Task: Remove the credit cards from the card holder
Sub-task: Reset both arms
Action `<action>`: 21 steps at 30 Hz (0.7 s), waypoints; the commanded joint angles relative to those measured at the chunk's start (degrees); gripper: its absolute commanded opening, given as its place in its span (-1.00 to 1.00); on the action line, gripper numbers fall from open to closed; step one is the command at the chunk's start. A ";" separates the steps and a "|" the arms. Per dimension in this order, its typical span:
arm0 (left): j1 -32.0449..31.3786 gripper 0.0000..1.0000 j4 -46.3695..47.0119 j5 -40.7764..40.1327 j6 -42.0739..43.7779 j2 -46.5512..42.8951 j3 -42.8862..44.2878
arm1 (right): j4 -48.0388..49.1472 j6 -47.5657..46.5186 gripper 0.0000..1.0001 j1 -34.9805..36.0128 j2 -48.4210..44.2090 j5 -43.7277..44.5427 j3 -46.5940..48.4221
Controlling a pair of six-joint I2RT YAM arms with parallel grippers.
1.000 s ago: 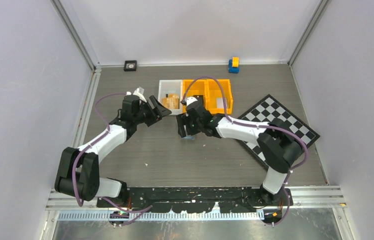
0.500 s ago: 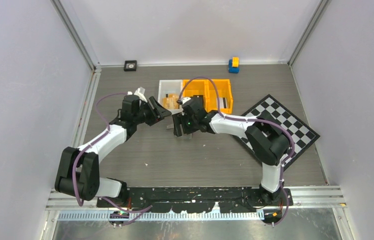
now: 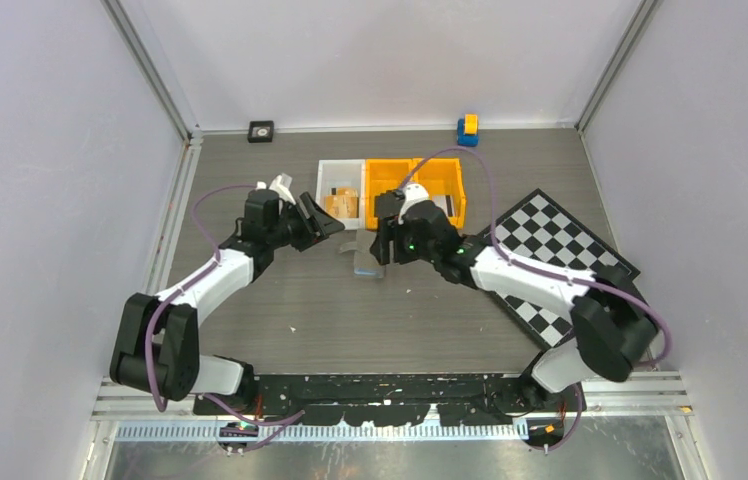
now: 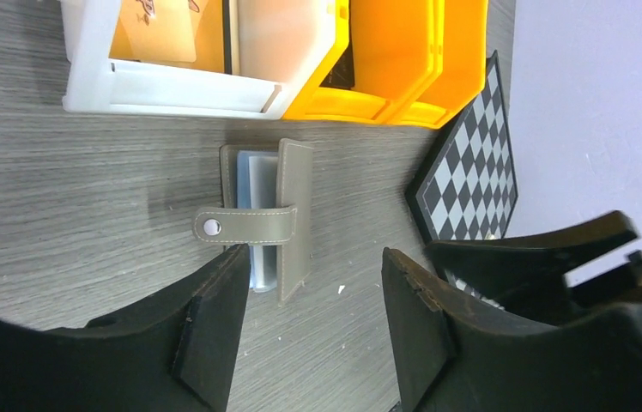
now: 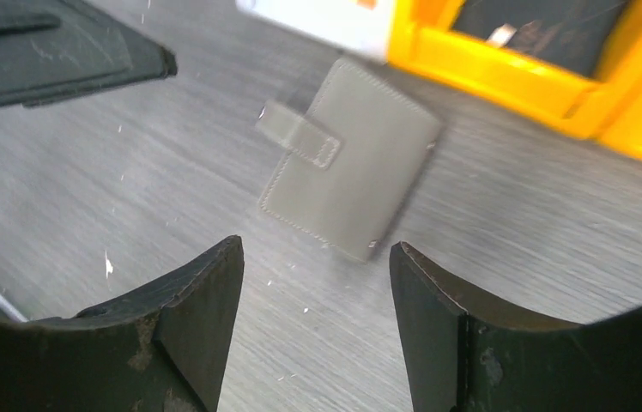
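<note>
The grey card holder [image 3: 361, 261] lies on the table in front of the bins. In the left wrist view [image 4: 292, 215] its snap strap lies across it and a pale blue inner pocket shows. In the right wrist view [image 5: 352, 163] it looks folded. My left gripper [image 4: 309, 326] is open and empty to its left [image 3: 324, 221]. My right gripper [image 5: 317, 318] is open and empty just right of it [image 3: 380, 235]. An orange card [image 4: 154, 30] lies in the white bin. A black card [image 5: 541, 21] lies in an orange bin. A silvery card [image 3: 440, 207] lies in the other.
The white bin [image 3: 330, 172] and two orange bins [image 3: 462, 190] stand side by side behind the wallet. A checkerboard [image 3: 560, 250] lies at the right under my right arm. A small black item [image 3: 261, 130] and a blue-yellow block [image 3: 467, 129] sit at the back wall.
My right gripper was down over the wallet and has mostly risen, and is still just right of it. The wallet now lies uncovered on the table. The left arm has barely moved.
</note>
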 commanded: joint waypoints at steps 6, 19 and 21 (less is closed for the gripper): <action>0.30 0.66 0.85 -10.06 9.92 -10.35 -3.16 | 10.75 -1.66 0.44 -3.72 -19.35 24.08 -12.49; 0.11 0.99 11.30 -32.03 32.84 -25.64 -18.08 | 10.69 -11.28 0.82 -16.39 -29.91 30.98 -23.88; 0.09 0.99 13.69 -35.71 34.62 -25.89 -20.59 | 9.24 -10.95 0.82 -21.21 -31.26 28.20 -24.67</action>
